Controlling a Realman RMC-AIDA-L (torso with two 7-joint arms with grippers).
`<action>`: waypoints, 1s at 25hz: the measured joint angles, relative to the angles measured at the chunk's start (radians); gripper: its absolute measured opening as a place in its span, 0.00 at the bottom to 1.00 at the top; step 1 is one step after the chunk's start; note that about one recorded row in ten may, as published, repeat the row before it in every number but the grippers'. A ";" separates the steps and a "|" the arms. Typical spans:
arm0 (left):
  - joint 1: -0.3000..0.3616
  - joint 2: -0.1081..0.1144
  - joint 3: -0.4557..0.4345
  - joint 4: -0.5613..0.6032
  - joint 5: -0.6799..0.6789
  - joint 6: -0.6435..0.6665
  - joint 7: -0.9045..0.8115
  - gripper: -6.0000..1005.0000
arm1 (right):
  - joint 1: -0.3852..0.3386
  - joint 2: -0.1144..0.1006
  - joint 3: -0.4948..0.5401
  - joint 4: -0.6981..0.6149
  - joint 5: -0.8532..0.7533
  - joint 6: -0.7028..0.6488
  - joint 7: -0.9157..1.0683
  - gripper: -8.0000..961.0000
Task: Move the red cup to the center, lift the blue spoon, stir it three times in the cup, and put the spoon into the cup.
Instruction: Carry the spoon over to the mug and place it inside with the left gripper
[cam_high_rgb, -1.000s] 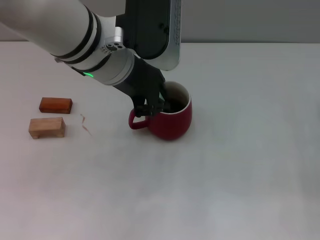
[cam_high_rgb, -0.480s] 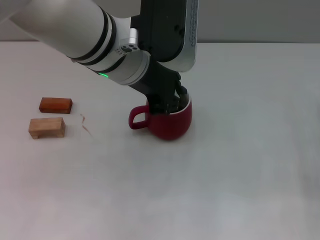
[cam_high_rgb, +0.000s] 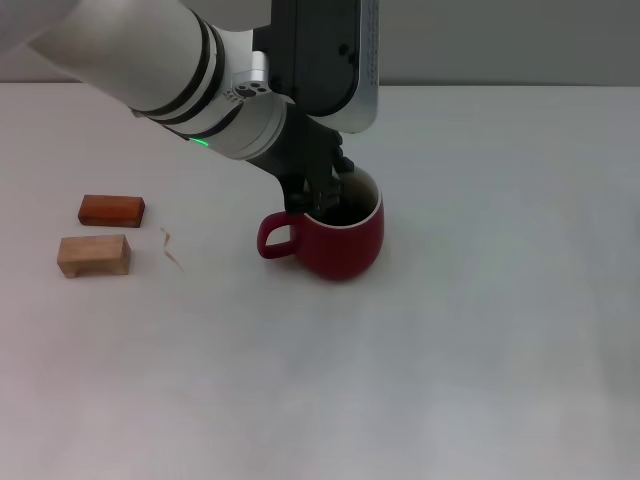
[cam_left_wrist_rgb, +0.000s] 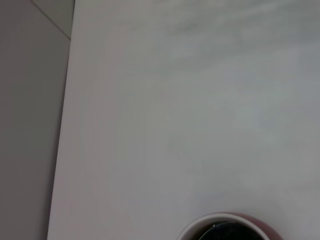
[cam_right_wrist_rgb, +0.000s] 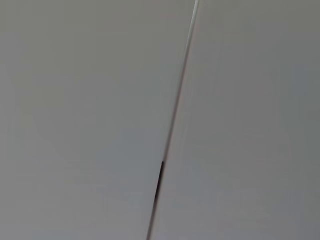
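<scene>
Red cup (cam_high_rgb: 342, 243) upright mid-table, handle toward robot's left; left gripper (cam_high_rgb: 322, 196) dips into mouth, finger state unclear.

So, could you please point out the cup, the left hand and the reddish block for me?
cup (cam_high_rgb: 345, 250), head view, on its red outer wall.
left hand (cam_high_rgb: 318, 200), head view, on its tips at the rim.
reddish block (cam_high_rgb: 111, 210), head view, on its top face.

red cup (cam_high_rgb: 345, 240): glossy ceramic, cream inner rim | two blocks (cam_high_rgb: 94, 255): bare matt wood | desk (cam_high_rgb: 480, 330): smooth matt white | left claw (cam_high_rgb: 318, 195): matt black, arm shell glossy white plastic
</scene>
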 joint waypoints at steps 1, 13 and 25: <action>0.001 0.001 -0.001 0.002 0.007 0.004 -0.003 0.18 | 0.000 0.000 0.000 0.000 0.000 0.000 0.000 0.76; 0.040 0.005 -0.010 0.062 0.023 0.062 -0.010 0.18 | 0.002 -0.001 0.000 0.000 0.000 0.004 0.000 0.76; 0.088 0.004 0.010 0.084 -0.056 0.045 0.000 0.18 | 0.006 -0.002 0.000 0.000 0.000 0.005 0.000 0.76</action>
